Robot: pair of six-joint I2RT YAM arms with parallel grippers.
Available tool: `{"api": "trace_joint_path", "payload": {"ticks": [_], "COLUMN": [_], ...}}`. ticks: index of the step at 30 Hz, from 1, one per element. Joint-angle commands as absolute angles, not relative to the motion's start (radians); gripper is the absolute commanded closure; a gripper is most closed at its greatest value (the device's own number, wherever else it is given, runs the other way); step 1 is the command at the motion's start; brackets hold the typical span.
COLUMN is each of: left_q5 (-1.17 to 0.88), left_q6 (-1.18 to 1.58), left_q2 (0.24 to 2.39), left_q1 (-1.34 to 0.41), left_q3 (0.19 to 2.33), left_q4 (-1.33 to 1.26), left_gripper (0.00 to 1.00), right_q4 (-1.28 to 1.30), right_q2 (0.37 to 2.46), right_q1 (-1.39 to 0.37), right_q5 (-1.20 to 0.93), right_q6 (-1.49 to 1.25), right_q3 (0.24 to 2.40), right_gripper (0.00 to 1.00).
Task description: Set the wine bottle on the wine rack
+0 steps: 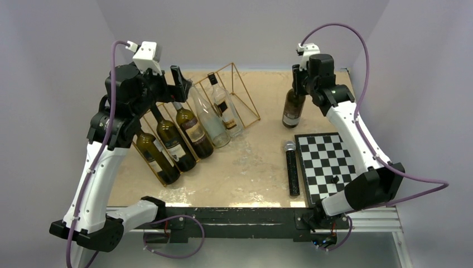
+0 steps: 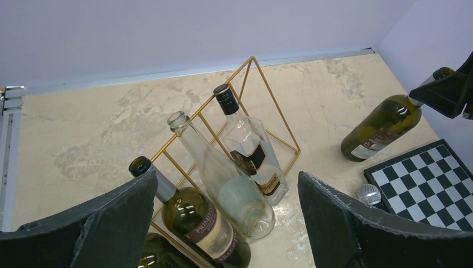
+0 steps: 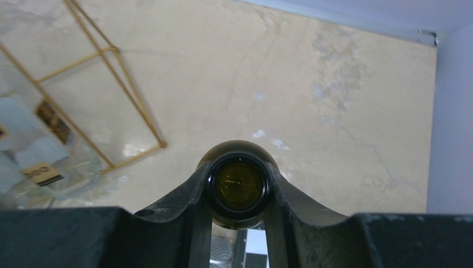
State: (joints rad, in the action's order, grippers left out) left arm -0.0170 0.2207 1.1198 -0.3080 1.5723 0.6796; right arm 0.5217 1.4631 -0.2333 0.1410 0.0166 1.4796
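The right claw is clenched around the neck of the wine bottle, a dark green one with a pale label, in the upper right of the overhead view. The right wrist view looks straight down the bottle's open mouth, with a black finger pressed against each side of the neck. The bottle leans slightly, its base low over the beige marbled worktop; whether it touches the surface cannot be told. It is apart from the wine rack, the gold wire frame at upper centre, and just above the black-and-white chessboard. The rack's rightmost slot is free. Five bottles lie slanted in the other slots: three dark green wine bottles toward the left, then an uncapped clear bottle, then a clear bottle with a black cap and black-and-gold label. The left claw is released, its fingers spread wide above the rack's bottles and gripping nothing. A black microphone lies on the worktop just left of the chessboard.
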Motion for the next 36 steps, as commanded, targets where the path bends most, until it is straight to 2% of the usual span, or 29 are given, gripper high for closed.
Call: {"api": "trace_joint_path", "payload": {"ticks": [1, 11, 15, 25, 36], "left_q5": [-0.005, 0.028, 0.055, 0.106, 0.110], "left_q6": [0.206, 0.201, 0.189, 0.167, 0.173], "left_q2": [1.078, 1.021, 0.989, 0.974, 0.964], "left_q1": [-0.302, -0.302, -0.302, -0.302, -0.292], "left_q3": [1.579, 1.575, 1.581, 1.627, 1.588], "left_q4": [0.684, 0.719, 0.731, 0.794, 0.795], "left_gripper": [0.01, 0.01, 0.01, 0.01, 0.01], "right_q4": [0.479, 0.472, 0.495, 0.486, 0.459], "right_q2": [1.403, 1.424, 1.496, 1.633, 1.724], "right_q1": [-0.295, -0.392, -0.421, -0.456, -0.481], "right_q5": [0.064, -0.049, -0.041, -0.062, -0.013], "right_q6": [0.050, -0.015, -0.019, -0.030, -0.031], "right_q3": [1.637, 1.722, 1.804, 1.866, 1.895], "right_gripper": [1.00, 1.00, 1.00, 1.00, 1.00]}}
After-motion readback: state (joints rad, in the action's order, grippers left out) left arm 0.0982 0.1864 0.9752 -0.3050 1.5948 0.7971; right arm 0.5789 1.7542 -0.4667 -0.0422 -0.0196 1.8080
